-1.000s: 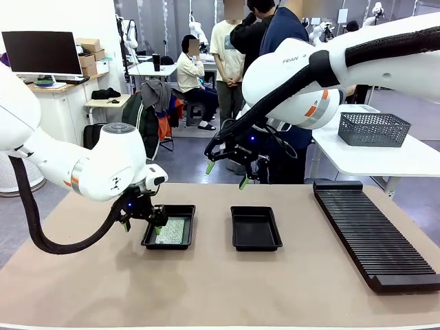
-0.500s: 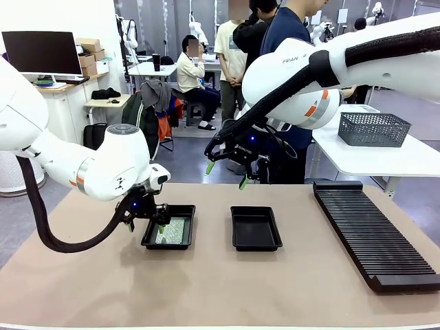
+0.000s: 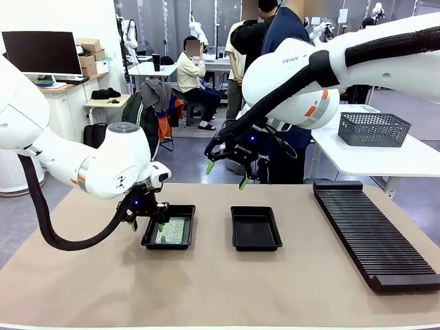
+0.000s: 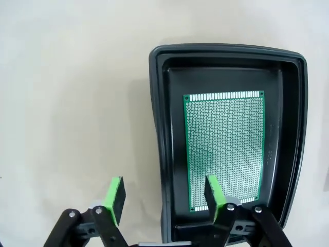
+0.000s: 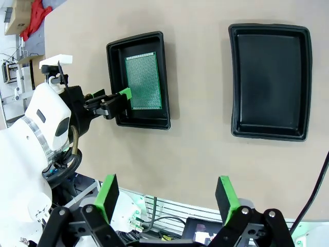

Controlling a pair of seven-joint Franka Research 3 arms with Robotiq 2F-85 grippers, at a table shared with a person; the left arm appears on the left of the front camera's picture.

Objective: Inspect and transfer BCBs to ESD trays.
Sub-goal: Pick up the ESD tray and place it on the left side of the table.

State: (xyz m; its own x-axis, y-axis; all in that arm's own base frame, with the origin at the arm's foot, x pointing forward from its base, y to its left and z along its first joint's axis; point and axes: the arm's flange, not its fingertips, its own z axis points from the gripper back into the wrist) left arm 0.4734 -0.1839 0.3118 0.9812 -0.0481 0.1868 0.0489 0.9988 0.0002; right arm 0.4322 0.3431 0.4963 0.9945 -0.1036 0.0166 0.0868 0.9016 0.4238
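A pale-green BCB (image 3: 172,230) (image 4: 224,146) (image 5: 143,81) lies flat in the left ESD tray (image 3: 169,245) (image 4: 159,128) (image 5: 115,82). My left gripper (image 3: 147,223) (image 4: 163,198) hovers open just above that tray's near-left rim. One pad is over the board's end and the other is outside the tray; it holds nothing. The right ESD tray (image 3: 256,229) (image 5: 270,82) is empty. High above the table's far edge, behind the trays, my right gripper (image 3: 227,174) (image 5: 167,195) hangs open and empty.
A long black ribbed rack (image 3: 375,234) lies along the table's right side. A grey mesh basket (image 3: 373,128) sits on a white side table beyond it. People stand beyond the far edge of the table. Bare tan tabletop surrounds the trays.
My left arm has shifted slightly right, and its gripper has stayed at about the same height with the jaws narrowing somewhat. The right arm has not moved.
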